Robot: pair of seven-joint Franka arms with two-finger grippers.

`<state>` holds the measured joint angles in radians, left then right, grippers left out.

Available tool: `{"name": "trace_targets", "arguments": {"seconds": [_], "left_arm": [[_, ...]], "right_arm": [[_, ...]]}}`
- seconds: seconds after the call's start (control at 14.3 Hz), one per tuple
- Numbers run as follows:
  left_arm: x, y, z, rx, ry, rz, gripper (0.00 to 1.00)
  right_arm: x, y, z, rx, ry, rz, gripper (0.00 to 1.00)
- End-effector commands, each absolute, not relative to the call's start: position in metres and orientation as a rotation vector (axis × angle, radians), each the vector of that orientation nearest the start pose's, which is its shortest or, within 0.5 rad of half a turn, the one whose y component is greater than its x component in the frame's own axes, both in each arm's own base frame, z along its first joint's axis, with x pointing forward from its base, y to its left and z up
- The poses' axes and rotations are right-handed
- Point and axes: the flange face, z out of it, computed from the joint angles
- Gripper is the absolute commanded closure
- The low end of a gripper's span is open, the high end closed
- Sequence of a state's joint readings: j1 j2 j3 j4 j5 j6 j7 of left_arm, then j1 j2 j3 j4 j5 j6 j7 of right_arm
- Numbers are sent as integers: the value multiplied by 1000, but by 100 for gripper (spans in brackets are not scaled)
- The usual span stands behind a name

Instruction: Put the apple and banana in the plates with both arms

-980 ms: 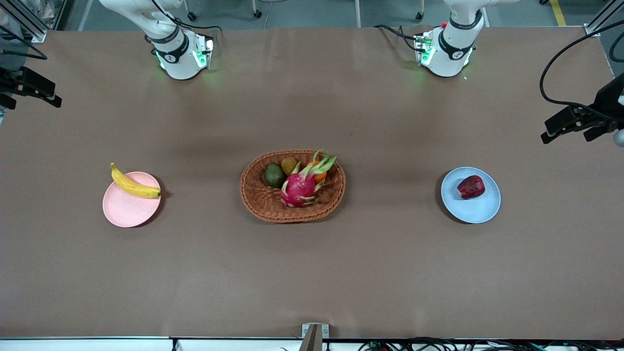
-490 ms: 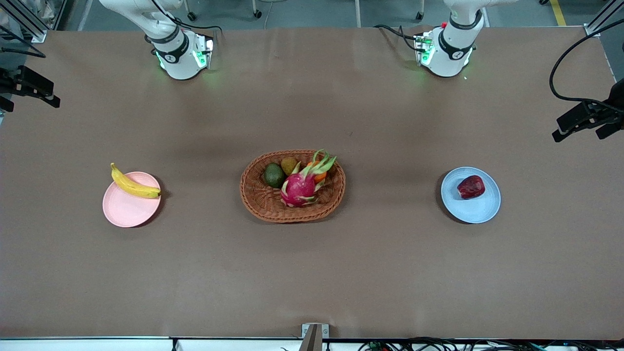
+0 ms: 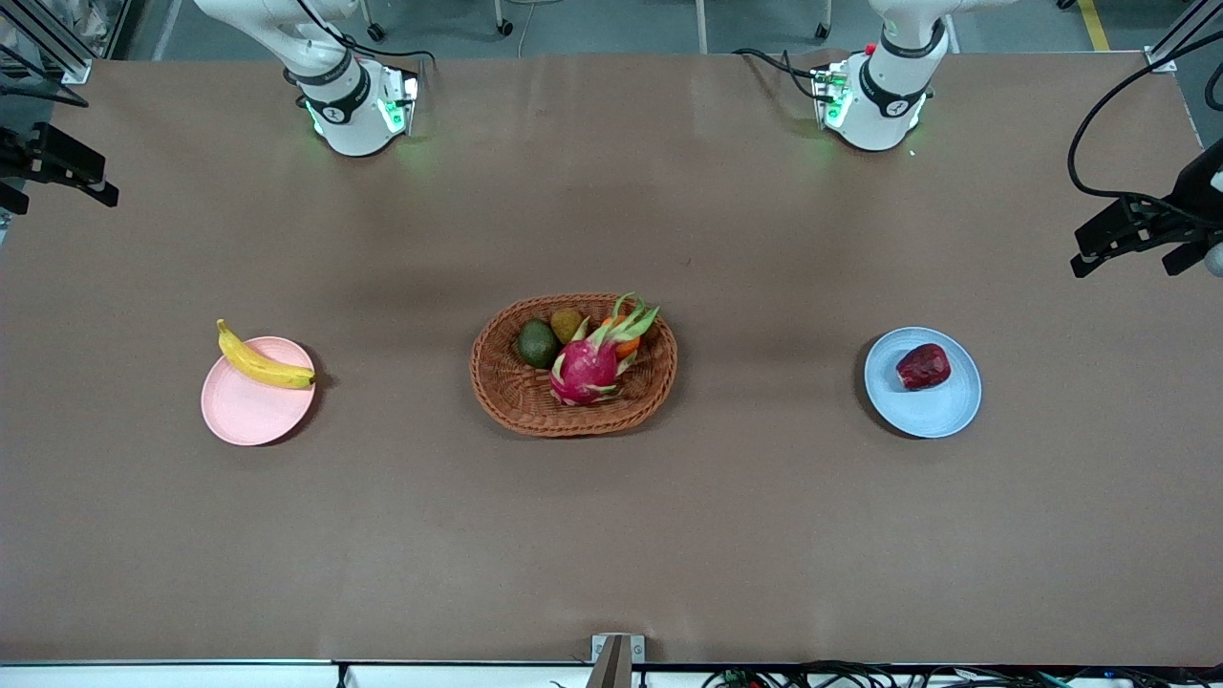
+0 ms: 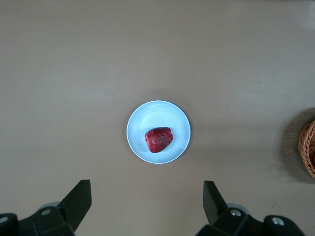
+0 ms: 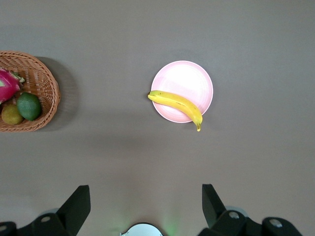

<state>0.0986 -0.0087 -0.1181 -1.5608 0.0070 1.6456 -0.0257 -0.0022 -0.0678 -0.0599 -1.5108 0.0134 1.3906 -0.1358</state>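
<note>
The dark red apple [image 3: 923, 366] lies on the light blue plate [image 3: 922, 411] toward the left arm's end; it also shows in the left wrist view [image 4: 158, 139] on the plate [image 4: 142, 123]. The yellow banana [image 3: 260, 362] lies across the rim of the pale pink plate [image 3: 248, 416], one tip overhanging; it also shows in the right wrist view [image 5: 176, 103] on its plate [image 5: 184, 76]. My left gripper [image 3: 1123, 266] is open and empty, high above the table at its end [image 4: 147, 196]. My right gripper [image 3: 59, 199] is open and empty, high at its own end [image 5: 146, 199].
A brown wicker basket [image 3: 516, 392] stands mid-table between the plates. It holds a pink dragon fruit [image 3: 585, 368], a green fruit [image 3: 537, 343], a brownish fruit and a small orange one. Both arm bases [image 3: 355, 110] stand along the table's edge farthest from the front camera.
The left gripper drifted outward toward the table's end and came back a little. The right gripper shifted slightly. Apple, banana and plates have not moved.
</note>
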Motion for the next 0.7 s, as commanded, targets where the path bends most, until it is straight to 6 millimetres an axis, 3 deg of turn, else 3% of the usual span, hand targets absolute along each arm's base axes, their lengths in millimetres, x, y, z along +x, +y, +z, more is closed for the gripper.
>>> {"name": "trace_targets", "arguments": {"seconds": [0.0,0.63], "left_arm": [[558,-4,648,-3125,-2,-151,0],[557,-5,646,-3139,-5,-142,0]], "right_arm": [[504,-29,675,-3108,-99,75,0],[504,-32,673,-3107,-96,87,0]]}}
